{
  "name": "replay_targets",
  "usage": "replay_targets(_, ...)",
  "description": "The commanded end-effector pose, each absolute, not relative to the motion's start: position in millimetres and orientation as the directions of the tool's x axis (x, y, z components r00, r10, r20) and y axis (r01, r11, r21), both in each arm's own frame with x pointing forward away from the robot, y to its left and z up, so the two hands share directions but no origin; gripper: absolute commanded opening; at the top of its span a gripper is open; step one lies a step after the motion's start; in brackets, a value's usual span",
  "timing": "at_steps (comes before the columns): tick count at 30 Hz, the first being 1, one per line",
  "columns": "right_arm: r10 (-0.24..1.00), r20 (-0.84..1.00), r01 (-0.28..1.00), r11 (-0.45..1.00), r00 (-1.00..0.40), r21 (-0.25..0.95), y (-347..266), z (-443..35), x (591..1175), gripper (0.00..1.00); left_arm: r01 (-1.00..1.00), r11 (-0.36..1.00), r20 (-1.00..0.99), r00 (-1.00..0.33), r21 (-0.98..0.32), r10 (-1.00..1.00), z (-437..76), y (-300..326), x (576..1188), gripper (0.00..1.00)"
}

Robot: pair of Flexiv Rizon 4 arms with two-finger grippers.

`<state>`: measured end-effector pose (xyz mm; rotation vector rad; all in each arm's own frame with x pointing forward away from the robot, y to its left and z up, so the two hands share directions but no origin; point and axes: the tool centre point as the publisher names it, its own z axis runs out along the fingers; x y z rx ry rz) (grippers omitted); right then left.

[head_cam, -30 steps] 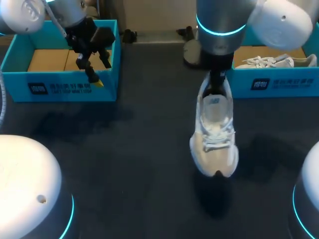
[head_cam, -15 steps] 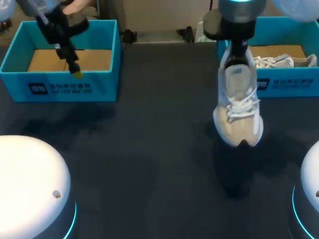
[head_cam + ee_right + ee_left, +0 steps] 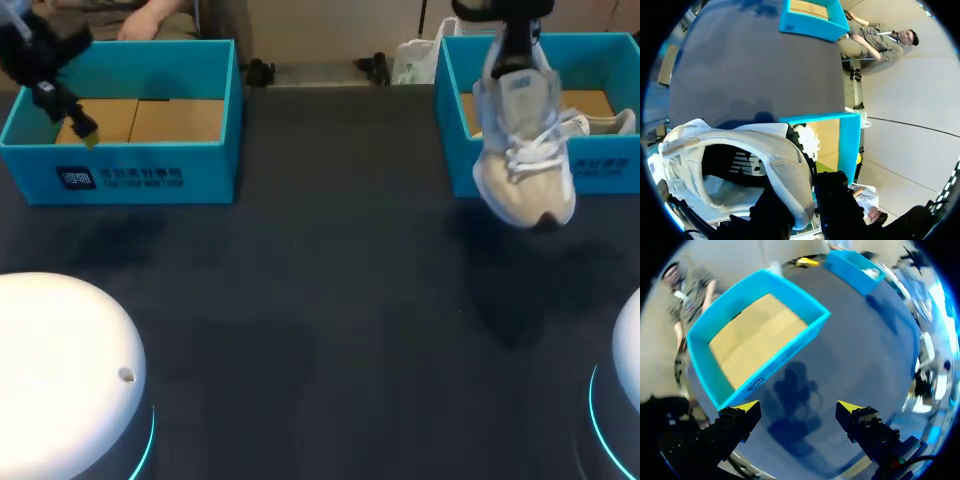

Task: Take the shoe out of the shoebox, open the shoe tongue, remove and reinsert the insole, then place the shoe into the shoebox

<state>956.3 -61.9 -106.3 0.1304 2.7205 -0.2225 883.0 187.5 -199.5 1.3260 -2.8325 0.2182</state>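
Head view: the left tool hangs over the bench, in front of the left shoebox. Its spread is hard to read from here. The left wrist view settles it: the yellow tips stand wide apart with nothing between them. The dark bench lies under them and that box is just ahead. Further right in the head view, the shoe hangs toe-down in the air over the front wall of the right shoebox, where a second shoe lies. The right wrist view shows the right tool clamped on the heel collar, one finger on either side.
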Motion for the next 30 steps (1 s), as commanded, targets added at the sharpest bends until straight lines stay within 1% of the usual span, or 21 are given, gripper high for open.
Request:
replay_targets(1, 0.062, -0.371, 0.121, 0.983, -0.927, -0.136, -71.5, -102.4, 984.1, 0.00, -0.994, 0.094, 0.040, -0.096, -0.046, -0.995, -200.8, 205.4, 881.2, 1.00)
replay_targets(4, 0.067, -0.365, 0.124, 0.983, -0.929, -0.135, -83.5, -100.4, 1001.0, 0.00, -0.998, 0.060, 0.032, -0.060, -0.028, -0.998, -201.1, 214.4, 884.7, 1.00)
replay_targets(5, 0.088, -0.367, 0.143, 0.981, -0.926, -0.127, -87.9, -100.5, 1005.7, 0.00, -0.998, 0.059, 0.034, -0.060, -0.024, -0.998, -201.3, 217.3, 886.5, 1.00)
replay_targets(20, 0.088, -0.367, 0.143, 0.981, -0.926, -0.127, -87.9, -100.5, 1005.7, 0.00, -0.998, 0.059, 0.034, -0.060, -0.024, -0.998, -201.3, 217.3, 886.5, 1.00)
replay_targets(25, 0.183, -0.387, 0.249, 0.960, -0.904, -0.128, -134.8, -95.0, 1045.7, 0.00, -0.998, 0.059, 0.034, -0.060, -0.024, -0.998, -201.3, 217.3, 886.5, 1.00)
replay_targets(27, 0.198, -0.374, 0.260, 0.958, -0.906, -0.122, -152.8, -93.0, 1063.5, 0.00, -0.998, 0.059, 0.034, -0.060, -0.024, -0.998, -201.3, 217.3, 886.5, 1.00)
replay_targets(28, 0.192, -0.390, 0.272, 0.949, -0.901, -0.159, -163.9, -91.5, 1075.1, 0.00, -0.998, 0.059, 0.034, -0.060, -0.024, -0.998, -201.3, 217.3, 886.5, 1.00)
replay_targets(29, 0.204, -0.384, 0.268, 0.956, -0.900, -0.119, -172.8, -89.2, 1083.7, 0.00, -0.998, 0.059, 0.034, -0.060, -0.024, -0.998, -201.3, 217.3, 886.5, 1.00)
replay_targets(30, 0.208, -0.392, 0.273, 0.955, -0.896, -0.115, -180.8, -86.9, 1091.6, 0.00, -0.998, 0.059, 0.034, -0.060, -0.024, -0.998, -201.3, 217.3, 886.5, 1.00)
